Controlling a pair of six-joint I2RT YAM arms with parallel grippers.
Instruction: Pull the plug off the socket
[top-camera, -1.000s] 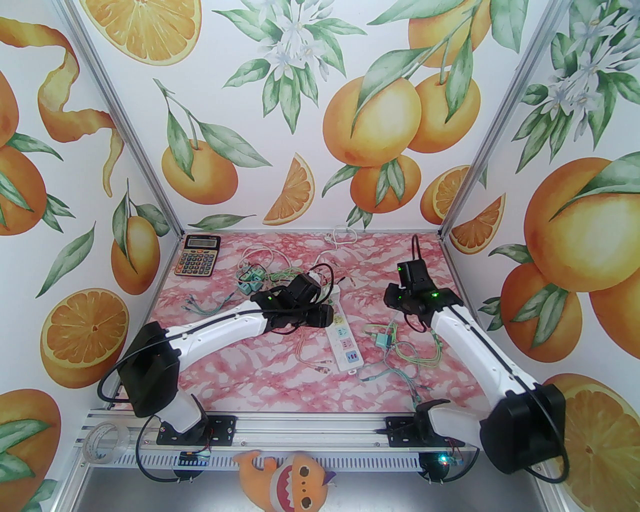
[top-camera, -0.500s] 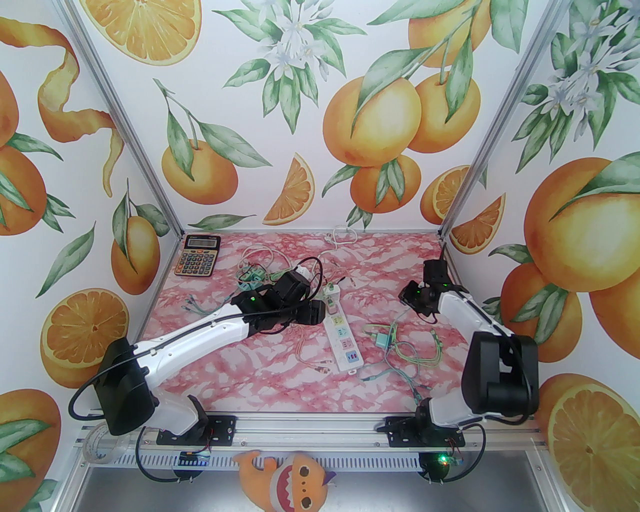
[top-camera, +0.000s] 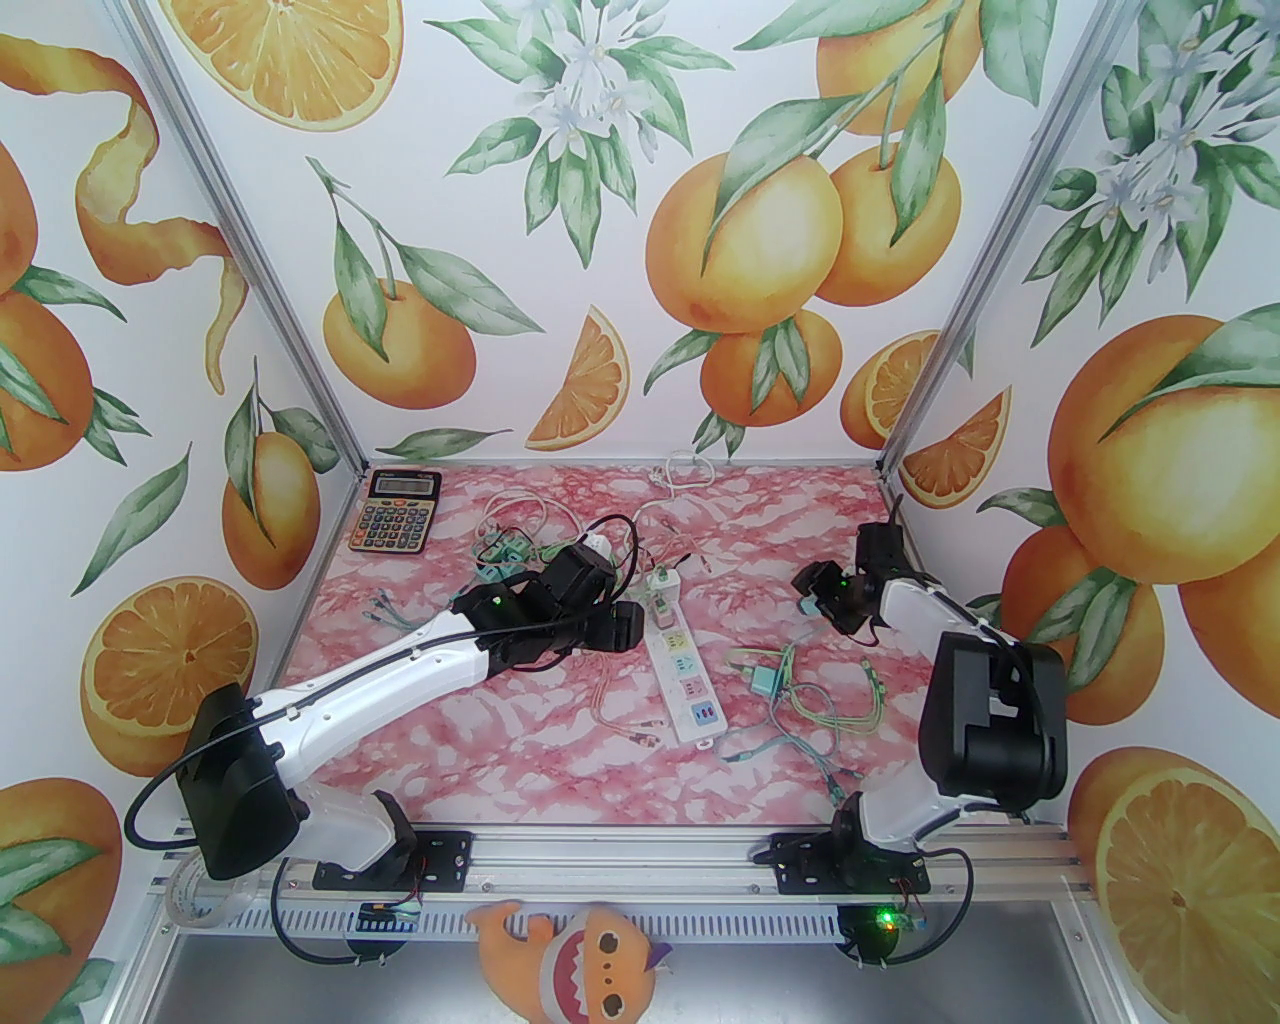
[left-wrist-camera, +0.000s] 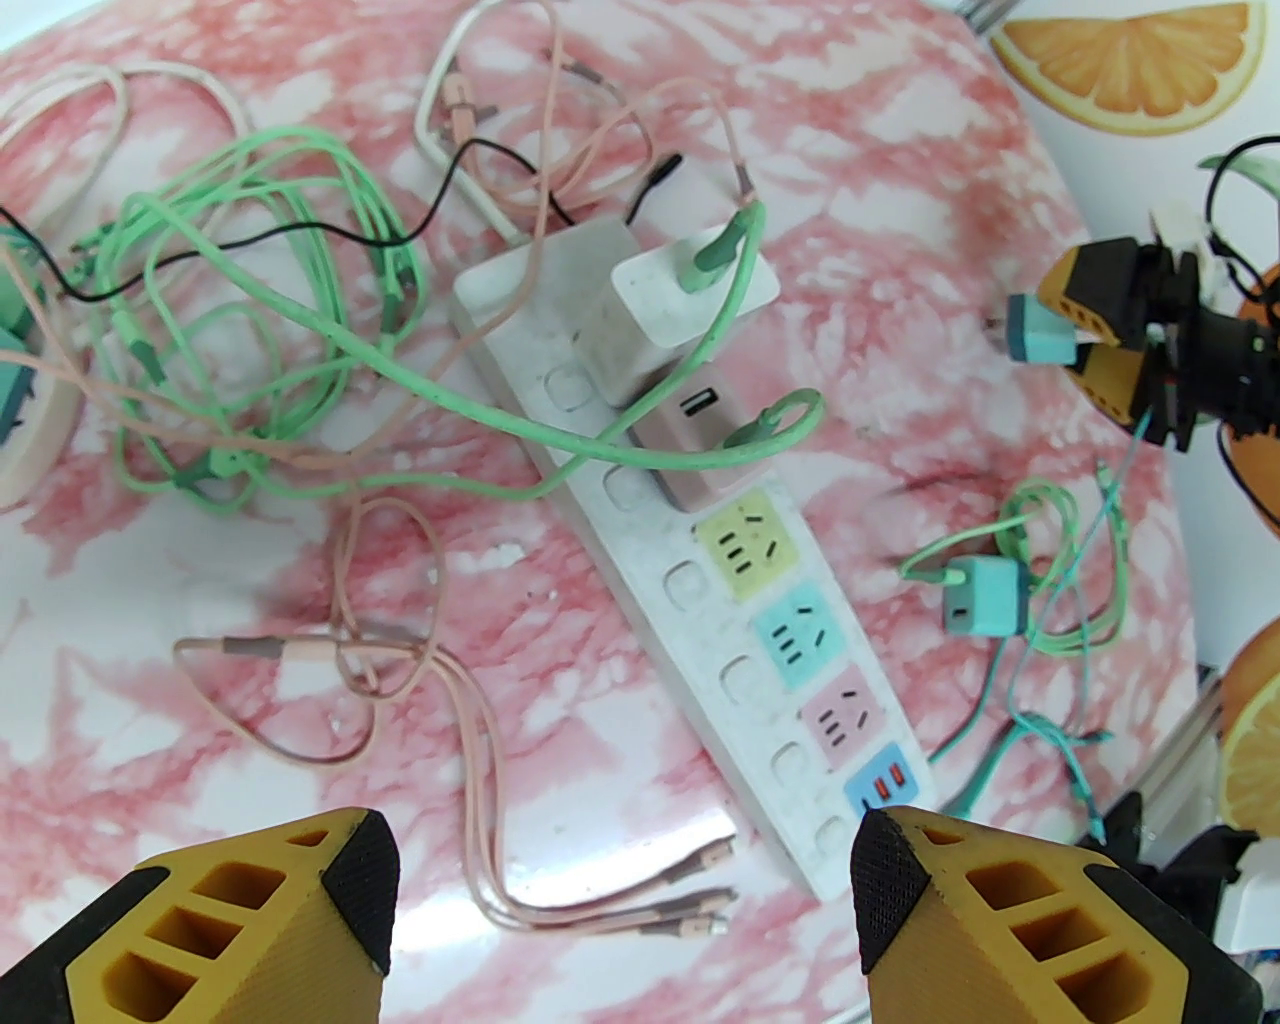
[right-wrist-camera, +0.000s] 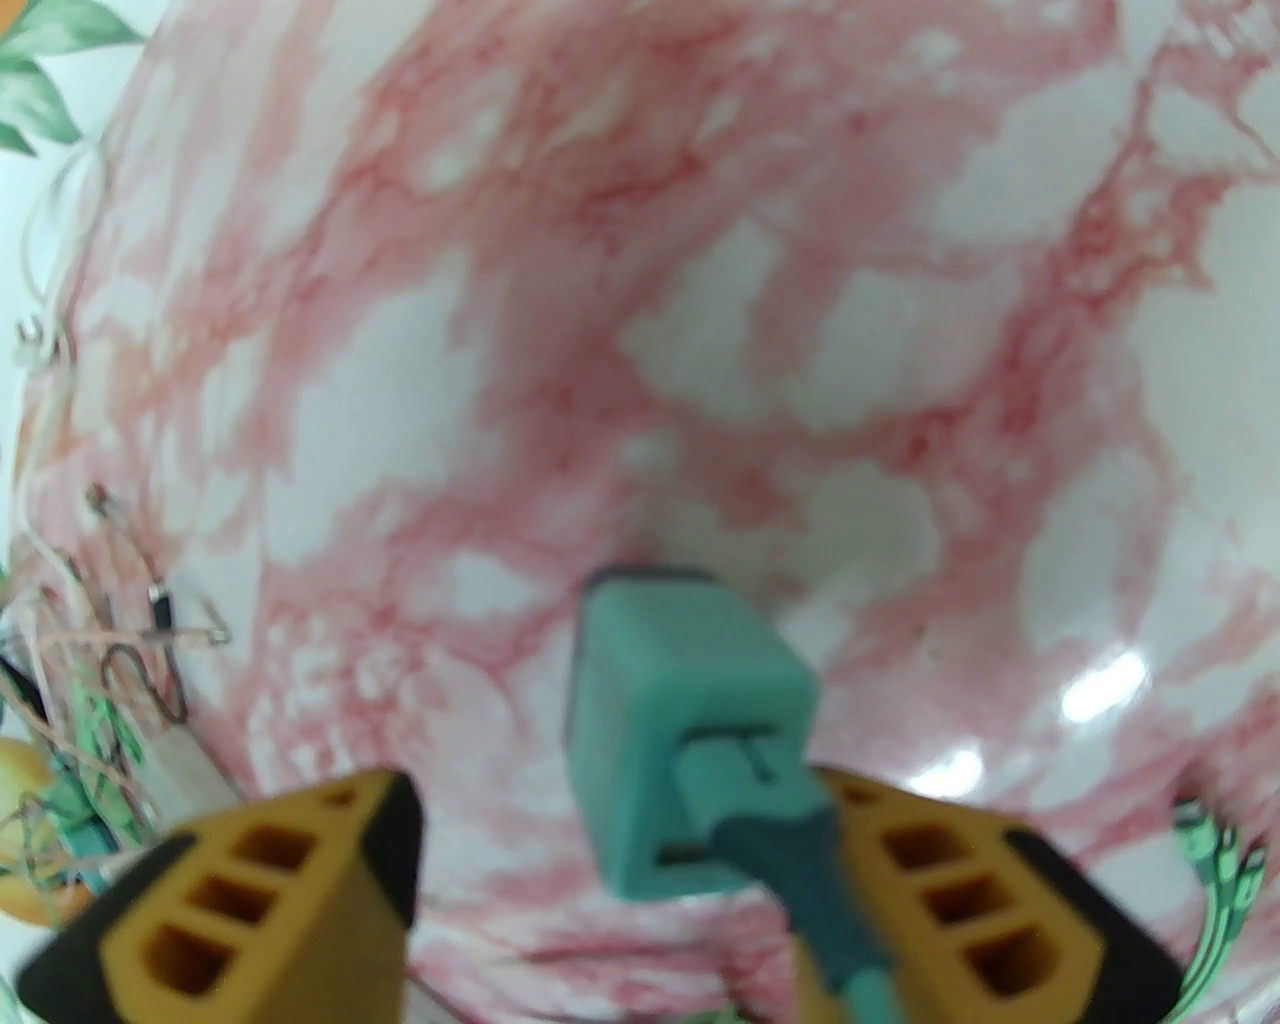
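One plug's off. The small teal square plug (right-wrist-camera: 680, 700), w/ its darker green lead, sits between the fingers of the right gripper (right-wrist-camera: 615, 820). It's well apart from the long white power strip with pastel sockets (left-wrist-camera: 655, 535), over bare pink-marble table (top-camera: 560, 740) on the right side. Those fingers are spread. The plug leans on the right-hand one w/ a clear gap on the other side, so it isn't pinched. That wrist view is blurry, so I can't tell if the plug is touching the table or in mid-air; prob. just let go.

What's left, as I read it: a white cube adapter (left-wrist-camera: 670, 300) & a pink block adapter (left-wrist-camera: 700, 440) sit in the strip's far sockets, each w/ a green lead. A second teal plug (left-wrist-camera: 985, 610) lies loose to the strip's right. The left gripper (left-wrist-camera: 620, 890) hangs by the strip's left side, fingers wide apart, nothing between them.

Room: the right gripper is near the orange-print right wall (top-camera: 1000, 480) & the back corner, so there's little slack that way and more toward the centre. A tangle of green and pink cables (left-wrist-camera: 250, 330) crowds the strip's far end & could snag. The marble at the front is open. The gold calculator (top-camera: 395, 510) is far off in the back-left corner.
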